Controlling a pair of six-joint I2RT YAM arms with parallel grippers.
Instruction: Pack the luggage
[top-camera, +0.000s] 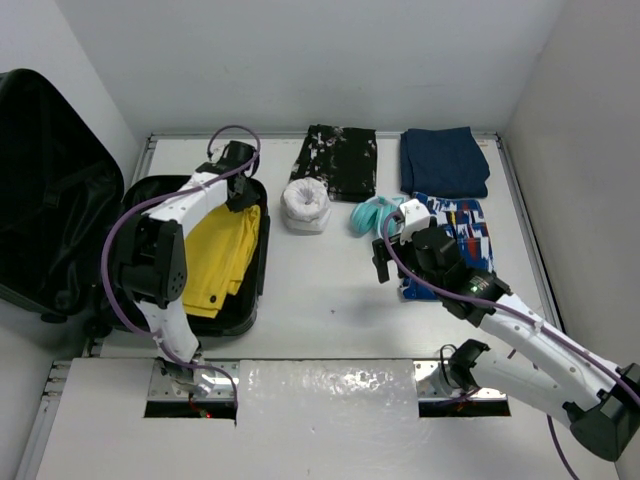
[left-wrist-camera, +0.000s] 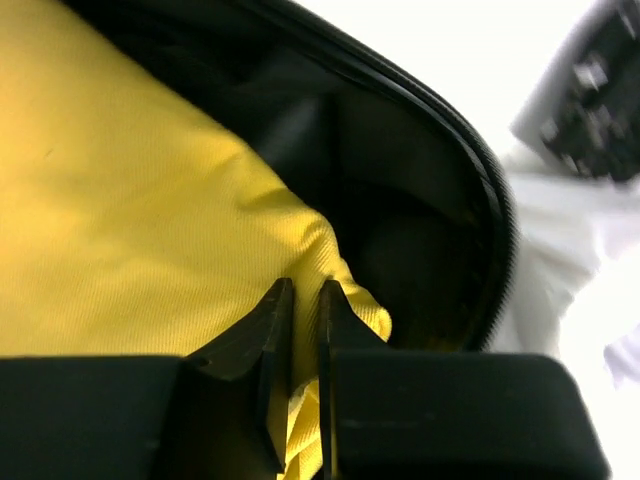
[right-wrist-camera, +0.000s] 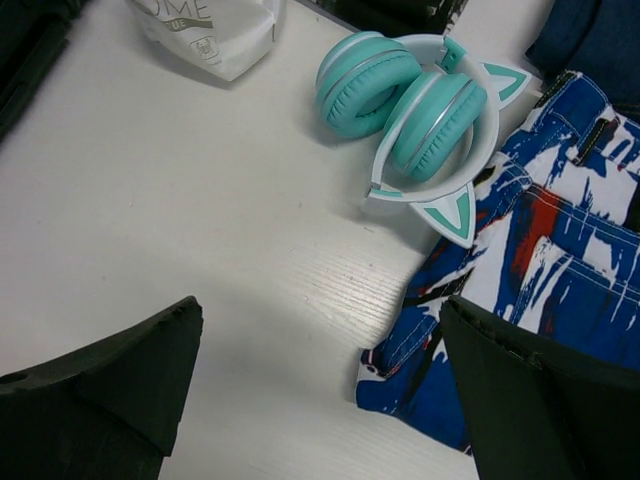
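The luggage (top-camera: 60, 180), a black suitcase, lies open at the left with its lid leaning on the wall. A yellow garment (top-camera: 222, 255) lies in its lower half. My left gripper (top-camera: 243, 195) reaches into the far right corner of the case. In the left wrist view it (left-wrist-camera: 303, 290) is shut on a fold of the yellow garment (left-wrist-camera: 130, 200), close to the case's rim (left-wrist-camera: 480, 180). My right gripper (right-wrist-camera: 320, 303) hangs open over bare table, beside the blue, white and red patterned shorts (right-wrist-camera: 540, 280) and near the teal headphones (right-wrist-camera: 420, 100).
A white rolled pouch (top-camera: 305, 205) sits mid-table. A black floral garment (top-camera: 338, 160) and a folded navy garment (top-camera: 444, 162) lie along the back edge. The headphones (top-camera: 375, 213) and the shorts (top-camera: 465, 235) lie right of centre. Walls close in the table on three sides.
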